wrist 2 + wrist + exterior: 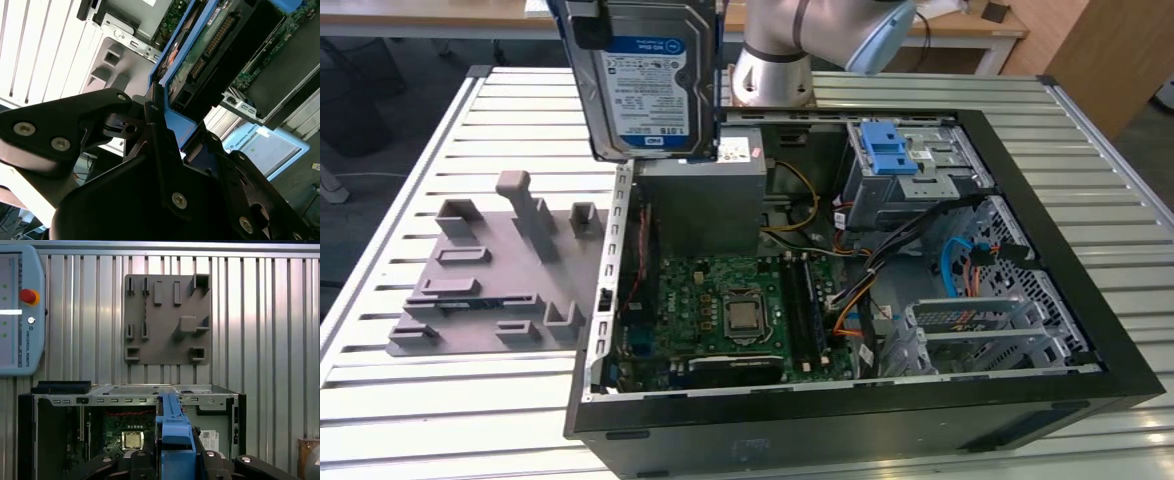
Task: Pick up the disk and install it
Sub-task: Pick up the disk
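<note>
Gripper [182, 132] is clamped shut on the disk [647, 85]. In the second wrist view its black fingers [155, 117] pinch the disk's blue frame from both sides, with no gap showing.

Disk is in the air and upright, clear of the table [400, 200] and the case [1081, 300]. In the exterior view it hangs at 11 o'clock of the frame with its label toward the camera. Its lower edge is just above the case's 11 o'clock corner, over the top of the grey box [700, 200]. The second wrist view shows the disk's green circuit side and connector. The first wrist view shows it edge-on, with the blue frame running between the gripper's black links.

Case lies on the slatted table, open side up. Inside it, exterior view:
- cage [901, 160] with blue latch — 1 o'clock
- grey box — 11 o'clock
- board [707, 290] — 7 o'clock, socket [744, 315] near its middle
- silver brackets [974, 330] — 4 o'clock
- orange and blue cables [961, 255] run between the cage and the brackets

Fixture [467, 290], a grey plate with pegs and slots, sits flat on the table at 9 o'clock of the case, just beside it. Arm [787, 50] stands behind the case at 12 o'clock. Pendant [20, 310] shows in the first wrist view, on the table, apart from the fixture.
</note>
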`<action>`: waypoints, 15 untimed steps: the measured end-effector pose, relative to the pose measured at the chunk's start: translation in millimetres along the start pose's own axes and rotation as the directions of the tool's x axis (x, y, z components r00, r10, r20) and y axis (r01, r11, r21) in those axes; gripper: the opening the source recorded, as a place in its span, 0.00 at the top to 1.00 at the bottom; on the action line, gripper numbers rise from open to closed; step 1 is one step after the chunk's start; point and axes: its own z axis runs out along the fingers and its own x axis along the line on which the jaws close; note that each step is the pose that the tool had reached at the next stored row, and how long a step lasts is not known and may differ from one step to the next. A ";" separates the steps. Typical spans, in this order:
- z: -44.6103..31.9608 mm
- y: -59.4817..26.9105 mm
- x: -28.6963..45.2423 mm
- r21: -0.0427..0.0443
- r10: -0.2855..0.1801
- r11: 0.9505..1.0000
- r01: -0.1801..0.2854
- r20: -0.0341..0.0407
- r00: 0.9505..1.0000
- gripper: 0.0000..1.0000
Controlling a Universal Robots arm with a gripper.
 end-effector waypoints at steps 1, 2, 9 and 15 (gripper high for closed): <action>-0.1 -1.5 0.7 0.000 0.000 1.000 0.000 0.000 1.000 0.64; -0.1 -2.8 1.5 0.000 0.000 1.000 0.000 0.000 1.000 0.64; 0.0 -7.6 8.7 0.002 0.000 1.000 0.000 0.000 1.000 0.64; 0.8 -15.7 14.5 0.008 0.000 1.000 0.000 0.000 1.000 0.64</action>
